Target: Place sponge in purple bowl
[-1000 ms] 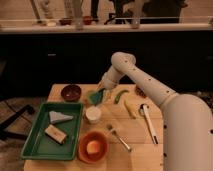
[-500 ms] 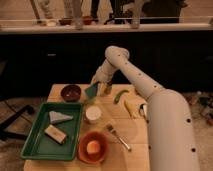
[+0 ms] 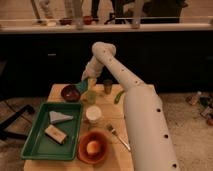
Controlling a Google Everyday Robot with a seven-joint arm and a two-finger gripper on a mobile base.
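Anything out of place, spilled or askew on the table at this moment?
Nothing looks spilled or damaged. The only thing off the table is the sponge, held tilted in the gripper just right of the purple bowl. The green tray, orange bowl and fork lie in order.

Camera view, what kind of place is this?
Probably a kitchen or break-room test setup: a wooden table carries an orange bowl, a fork and a green tray, with a counter behind. The gripper holds the sponge near the purple bowl.
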